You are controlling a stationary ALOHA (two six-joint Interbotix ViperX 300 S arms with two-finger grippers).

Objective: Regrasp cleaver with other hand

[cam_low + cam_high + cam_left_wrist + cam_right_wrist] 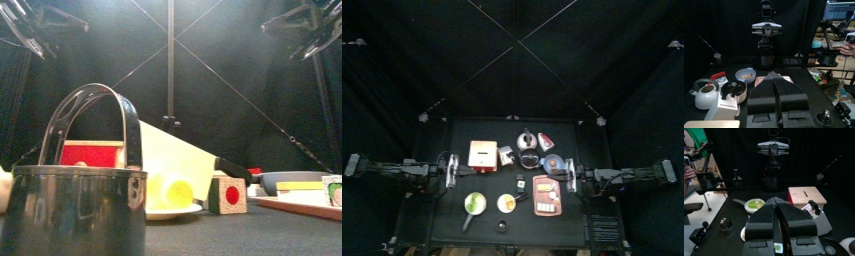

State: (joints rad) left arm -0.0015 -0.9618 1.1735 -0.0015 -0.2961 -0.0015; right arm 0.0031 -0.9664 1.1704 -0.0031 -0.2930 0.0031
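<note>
- Nearest the front camera, filling the lower left: a steel pot [74, 210] with a tall looped handle, hiding much of the table behind it
- Just behind the pot, a wooden box [91, 155] with a red face, and a small red-spotted cube [229, 194] beside a plate of yellow food [171, 196]
- Between box and cube, the cleaver [177, 152]: a broad pale blade slanting down toward a dark handle, apparently lying across the plate of yellow food; from above, its handle seen sticking out to the right of the plate
- Touched by neither arm, so no grasp made yet and the handover not begun
- Left gripper [775, 76] pulled back at the table's left edge, jaws pressed together on nothing
- Right gripper [777, 199] mirrored at the right edge, jaws likewise closed and empty
- Crowded around the cleaver: the plate of yellow food [545, 195], the small cube and the steel pot
- Likely trouble on the approach: closed jaws needing to spread before descending, and little free room, so a wide reach probably nudging the cube or pot
- Likely trouble on the pick: a thin, smooth blade offering poor purchase, so a pinch away from the handle liable to slip or tip the cleaver flat
- Likely trouble at the swap: a short handle leaving scant space for a second claw; a release by the first before the second bites firmly probably dropping the cleaver onto the dishes below
</note>
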